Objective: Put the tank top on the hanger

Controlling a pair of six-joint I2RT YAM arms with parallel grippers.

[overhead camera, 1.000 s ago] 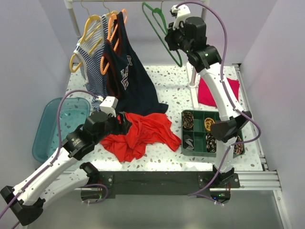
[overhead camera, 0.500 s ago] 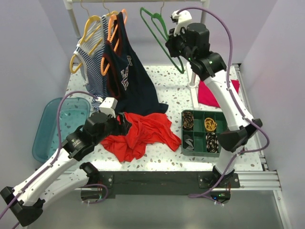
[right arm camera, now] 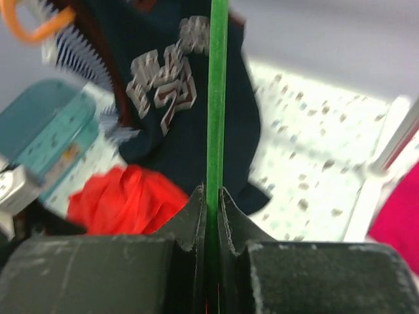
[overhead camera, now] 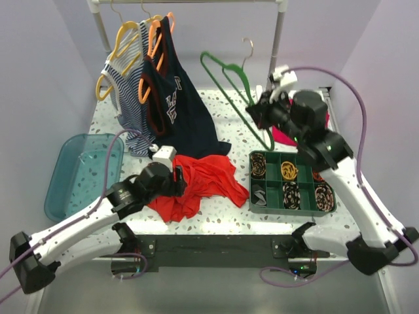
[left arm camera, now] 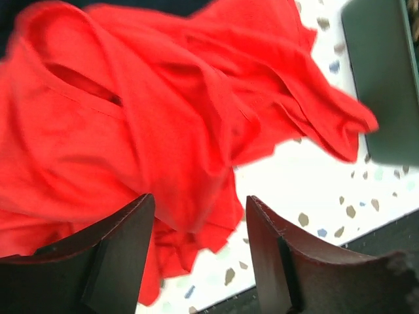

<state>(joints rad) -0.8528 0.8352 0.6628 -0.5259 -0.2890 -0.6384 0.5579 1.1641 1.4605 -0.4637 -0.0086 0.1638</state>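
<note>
The red-orange tank top lies crumpled on the table near the front, and fills the left wrist view. My left gripper is open just above its left part, with the fabric below its fingers. My right gripper is shut on the green hanger and holds it in the air, off the rail, above the table's right middle. The hanger's green bar runs straight up between my right fingers.
A navy lettered tank top and a striped top hang on orange and yellow hangers at the rail's left. A green compartment tray stands right of the red top. A magenta cloth lies behind it. A teal tub sits at left.
My right arm has lifted the green hanger off the rail and brought it down and to the right. My left gripper has moved down, over the red tank top.
</note>
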